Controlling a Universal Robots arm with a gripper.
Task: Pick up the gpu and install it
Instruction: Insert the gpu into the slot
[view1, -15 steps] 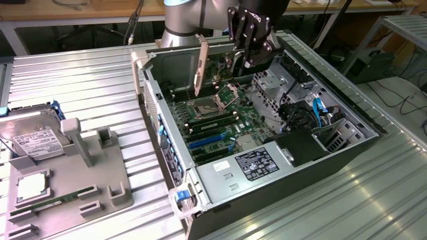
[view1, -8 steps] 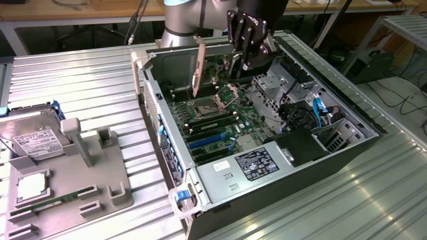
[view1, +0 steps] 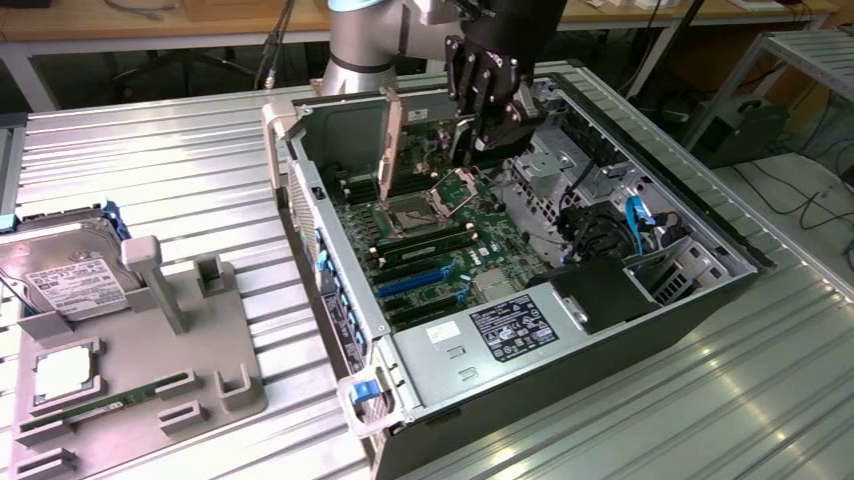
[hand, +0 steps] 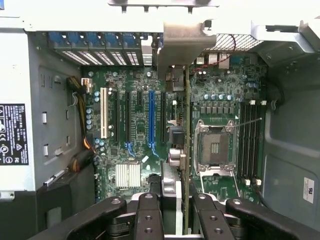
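Observation:
My gripper (view1: 481, 140) hangs over the open computer case (view1: 300, 180), shut on the gpu (view1: 391, 150), which it holds upright on edge. The silver bracket end points toward the case's rear wall, on the exterior view's left. In the wrist view the gpu (hand: 186, 150) runs as a thin green edge away from my gripper (hand: 178, 210), its silver bracket near the rear slot covers. It hovers above the motherboard (hand: 125, 80), between the blue expansion slot (hand: 151, 115) and the CPU socket (hand: 214, 147). Whether it touches a slot cannot be told.
A grey parts tray (view1: 200, 340) on the exterior view's left holds a hard drive (view1: 67, 285), a processor chip (view1: 60, 372) and a memory stick (view1: 114, 405). Inside the case sit the power supply (view1: 507, 325), drive cage (view1: 667, 275) and cables (view1: 601, 225).

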